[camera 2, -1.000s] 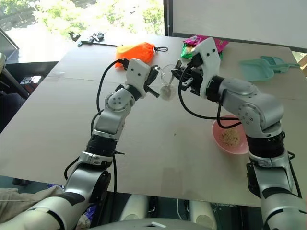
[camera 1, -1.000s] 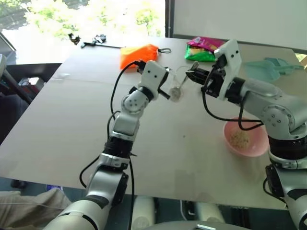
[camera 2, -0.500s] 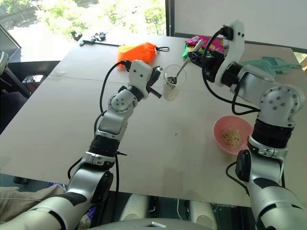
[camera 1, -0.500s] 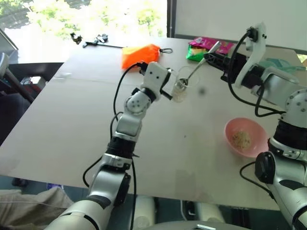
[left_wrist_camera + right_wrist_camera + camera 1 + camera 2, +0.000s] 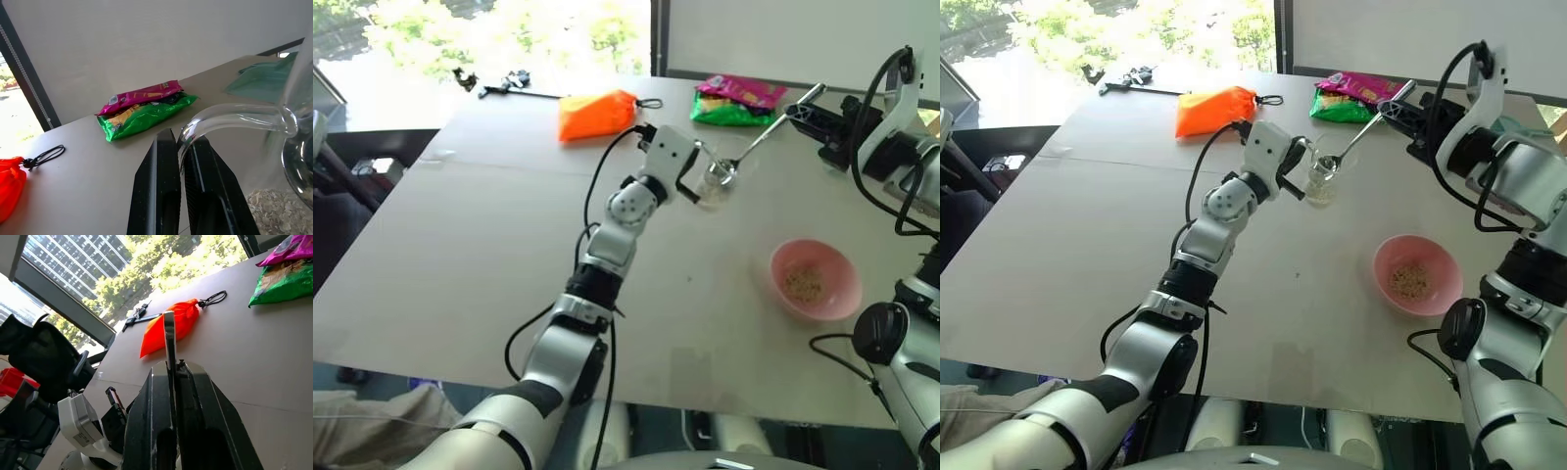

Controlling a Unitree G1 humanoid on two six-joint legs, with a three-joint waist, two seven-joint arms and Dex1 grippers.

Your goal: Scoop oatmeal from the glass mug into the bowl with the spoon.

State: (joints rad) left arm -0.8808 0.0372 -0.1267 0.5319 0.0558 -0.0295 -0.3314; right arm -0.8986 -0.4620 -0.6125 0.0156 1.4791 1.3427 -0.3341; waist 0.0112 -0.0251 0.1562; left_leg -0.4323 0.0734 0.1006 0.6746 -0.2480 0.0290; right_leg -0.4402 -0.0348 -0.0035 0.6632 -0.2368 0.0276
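- Left gripper [image 5: 180, 183]: its 2 black fingers are clamped on the curved handle of the small clear glass mug [image 5: 714, 182], which is held near the middle of the pale grey worktop [image 5: 460, 245].
- Pale beige oatmeal flakes [image 5: 279, 213]: a low layer lies in the bottom of the mug, as the left wrist view shows.
- Right gripper [image 5: 172, 377]: fingers closed tight on the thin handle of the slim shiny silver metal spoon [image 5: 766, 134]; the gripper is level, out to the right of the mug.
- Spoon head [image 5: 725, 174]: it is at the mug's rim, the handle slanting up and away toward the right gripper.
- Shallow round pink plastic bowl [image 5: 842, 286]: it stands on the worktop nearer the robot than the mug and apart from it, with a small patch of oatmeal inside.
- Also on the worktop: an orange drawstring pouch [image 5: 598, 114], a green and pink snack packet [image 5: 736, 101], and a pale teal scoop [image 5: 259, 83].
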